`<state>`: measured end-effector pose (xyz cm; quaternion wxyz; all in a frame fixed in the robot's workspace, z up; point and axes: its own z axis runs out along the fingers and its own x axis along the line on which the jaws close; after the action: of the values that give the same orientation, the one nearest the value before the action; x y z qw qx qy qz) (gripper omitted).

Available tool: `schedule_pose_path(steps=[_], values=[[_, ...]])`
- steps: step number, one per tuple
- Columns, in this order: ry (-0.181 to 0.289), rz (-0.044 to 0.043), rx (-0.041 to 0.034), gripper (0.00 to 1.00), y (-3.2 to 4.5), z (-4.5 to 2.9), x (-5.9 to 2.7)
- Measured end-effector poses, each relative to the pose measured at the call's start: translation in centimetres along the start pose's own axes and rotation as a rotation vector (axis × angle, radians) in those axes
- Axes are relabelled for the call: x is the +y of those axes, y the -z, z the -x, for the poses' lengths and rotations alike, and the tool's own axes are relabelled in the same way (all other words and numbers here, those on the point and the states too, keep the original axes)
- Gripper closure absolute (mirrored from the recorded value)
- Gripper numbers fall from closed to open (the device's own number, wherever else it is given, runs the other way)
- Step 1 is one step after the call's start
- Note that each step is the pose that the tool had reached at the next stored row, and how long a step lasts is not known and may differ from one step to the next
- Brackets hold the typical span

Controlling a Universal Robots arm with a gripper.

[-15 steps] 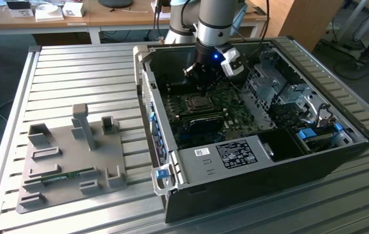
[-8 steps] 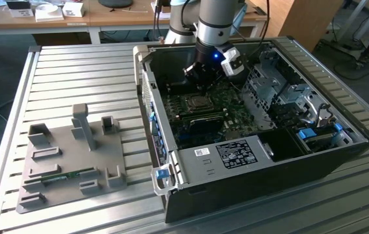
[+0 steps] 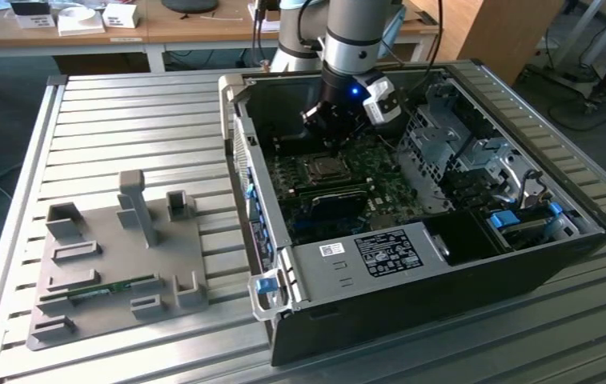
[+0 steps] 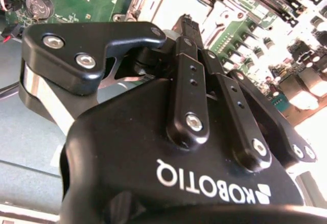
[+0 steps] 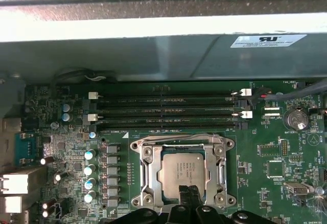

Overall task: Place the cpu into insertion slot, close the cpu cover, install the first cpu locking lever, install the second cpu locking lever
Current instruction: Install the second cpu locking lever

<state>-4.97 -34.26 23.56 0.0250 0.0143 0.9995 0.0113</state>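
Observation:
The cpu (image 5: 179, 170), a silvery-grey square chip, lies flat in the insertion slot (image 5: 228, 144) on the green motherboard (image 5: 265, 152). The cpu cover (image 5: 151, 178), a silver frame plate, lies down around the chip. A thin wire lever (image 5: 179, 136) runs along the slot's far edge. My gripper (image 5: 191, 196) is shut on nothing, its dark tip over the chip's near edge. In the second wrist view the gripper (image 4: 187, 24) points its closed fingers at the bright cpu (image 4: 176, 6). In the exterior view the gripper (image 3: 334, 138) hangs inside the open computer case, just above the slot (image 3: 323, 167).
Long black memory slots (image 5: 163, 106) lie beyond the socket, and a row of capacitors (image 5: 90, 175) stands beside it. A metal drive cage (image 3: 463, 152) and the case walls (image 3: 241, 160) close in around the arm. A grey fixture plate (image 3: 110, 240) with a green memory stick (image 3: 100, 290) sits on the slatted table.

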Motion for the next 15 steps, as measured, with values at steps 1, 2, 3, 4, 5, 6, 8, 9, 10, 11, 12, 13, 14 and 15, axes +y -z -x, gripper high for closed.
schedule_pose_path(steps=[1, 2, 3, 4, 5, 6, 8, 9, 10, 11, 12, 13, 14, 15], values=[[0.0, -0.0002, 0.0002, 0.89, 0.02, 0.0, 0.0], [0.0, -0.0002, 0.0002, 0.89, 0.04, 0.0, 0.0], [0.0, 0.0, 0.0001, 0.89, 0.06, 0.0, 0.0], [0.0, 0.0, 0.0002, 0.89, 0.08, 0.01, 0.0], [0.0, 0.0, 0.0001, 0.89, 0.08, 0.0, 0.0], [0.0, -0.0001, 0.0002, 0.89, 0.1, 0.0, 0.0], [0.0, -0.0004, 0.0004, 0.89, 0.19, 0.01, 0.0], [0.0, 0.0, 0.0002, 0.89, 0.18, 0.01, 0.0], [0.0, 0.0002, 0.0, 0.89, 0.18, 0.01, 0.01], [0.0, 0.0002, 0.0001, 0.89, 0.19, 0.01, 0.0], [0.0, 0.0, 0.0002, 0.89, 0.2, 0.01, -0.02], [0.0, -0.0002, 0.0003, 0.89, 0.2, 0.01, -0.06], [0.0, -0.0003, 0.0002, 0.89, 0.2, 0.01, -0.1], [0.0, -0.0004, 0.0003, 0.89, 0.2, 0.02, -0.16]])
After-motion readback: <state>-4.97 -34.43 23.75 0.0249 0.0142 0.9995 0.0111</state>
